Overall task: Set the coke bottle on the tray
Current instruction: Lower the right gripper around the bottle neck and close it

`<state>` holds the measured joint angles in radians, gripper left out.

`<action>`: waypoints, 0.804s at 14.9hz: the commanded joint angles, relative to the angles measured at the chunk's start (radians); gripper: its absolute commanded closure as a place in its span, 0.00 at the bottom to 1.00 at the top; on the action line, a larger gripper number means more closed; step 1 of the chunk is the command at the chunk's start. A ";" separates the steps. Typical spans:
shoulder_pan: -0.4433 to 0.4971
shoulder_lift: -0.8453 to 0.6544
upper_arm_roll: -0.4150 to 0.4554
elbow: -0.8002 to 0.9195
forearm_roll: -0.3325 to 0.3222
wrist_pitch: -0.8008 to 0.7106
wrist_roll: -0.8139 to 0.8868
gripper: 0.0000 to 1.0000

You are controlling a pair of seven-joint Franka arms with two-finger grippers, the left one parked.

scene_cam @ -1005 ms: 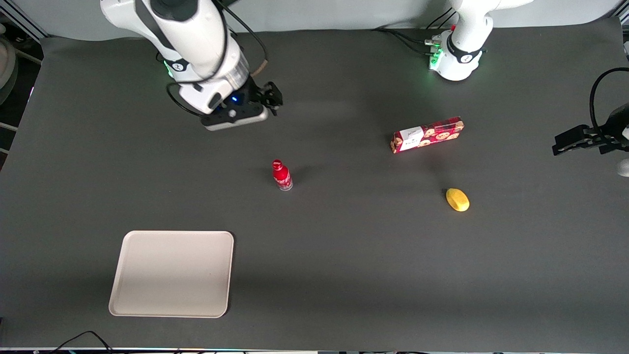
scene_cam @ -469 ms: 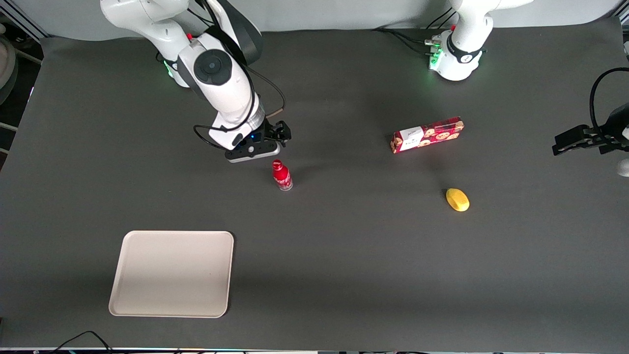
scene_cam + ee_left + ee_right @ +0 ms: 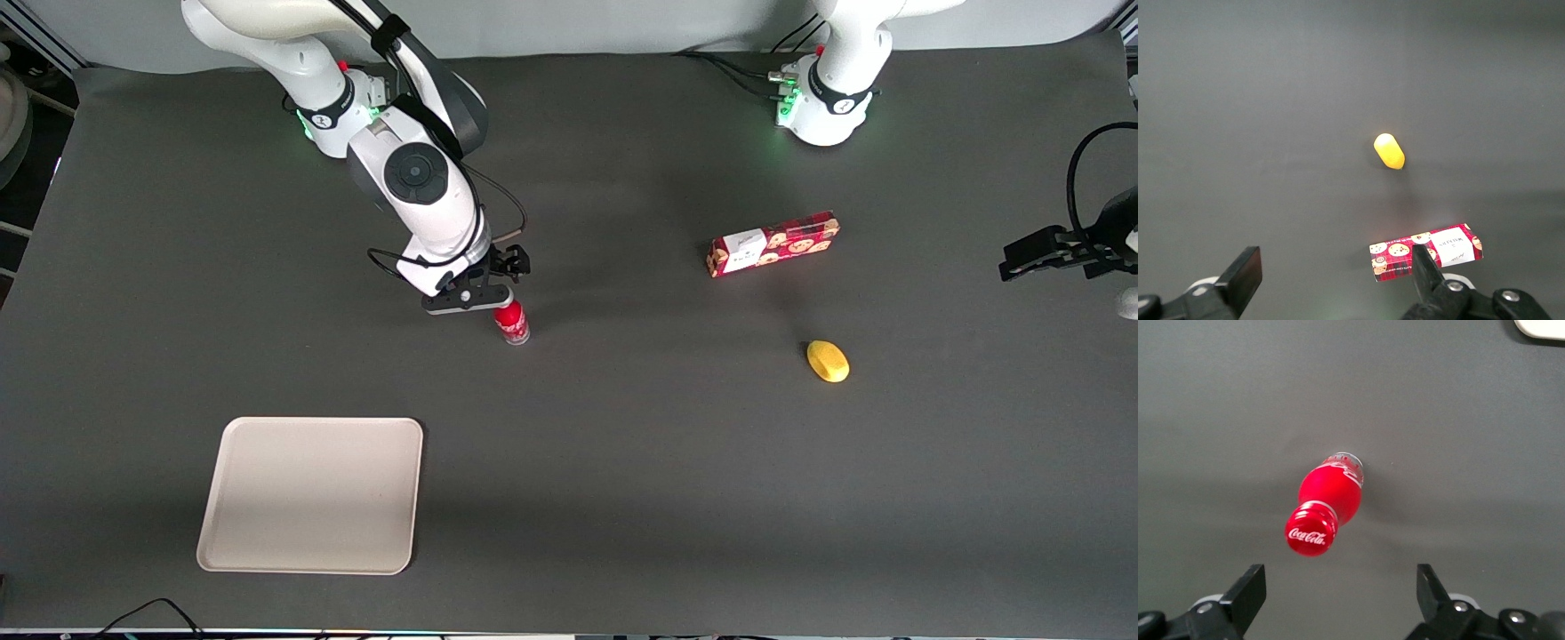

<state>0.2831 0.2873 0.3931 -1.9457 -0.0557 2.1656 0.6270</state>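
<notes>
We see the coke bottle (image 3: 513,324) standing upright on the dark grey table (image 3: 622,462), roughly midway between the two ends and well apart from everything else. It is a small red bottle with a red cap and a clear, silvery base. From the right wrist camera we look down on the coke bottle (image 3: 1325,510), and the white script on its cap reads "Coca-Cola"; more white lettering curls round its shoulder, too foreshortened for us to read.

The gripper (image 3: 498,289) hangs just above the bottle's cap, hiding the cap in the front view. In the wrist view the gripper (image 3: 1338,597) has its two dark fingers (image 3: 1245,595) spread wide, with a broad gap between them, and it grips nothing; the bottle's cap sits near that gap, closer to one finger than the other, without touching either.

The tray (image 3: 311,495), large, flat and beige with rounded corners and a low rim, lies much nearer the front camera than the bottle, toward the working arm's end.

Toward the parked arm's end lies a long red cookie box (image 3: 773,243) printed with biscuit pictures and bearing a white label whose writing we cannot read. Nearer the camera than the box lies a small yellow lemon-like object (image 3: 828,361).
</notes>
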 commanded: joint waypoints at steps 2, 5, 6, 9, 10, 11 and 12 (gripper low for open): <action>-0.004 0.058 0.013 0.021 -0.039 0.052 0.048 0.00; -0.004 0.087 0.018 0.022 -0.094 0.068 0.089 0.00; -0.004 0.089 0.023 0.024 -0.107 0.068 0.089 0.00; -0.004 0.102 0.024 0.039 -0.107 0.068 0.089 0.00; -0.004 0.107 0.026 0.045 -0.107 0.066 0.089 0.06; -0.002 0.112 0.026 0.051 -0.107 0.066 0.089 0.15; -0.002 0.113 0.026 0.053 -0.107 0.066 0.089 0.25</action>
<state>0.2832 0.3735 0.4065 -1.9293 -0.1336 2.2345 0.6788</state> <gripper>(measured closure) 0.053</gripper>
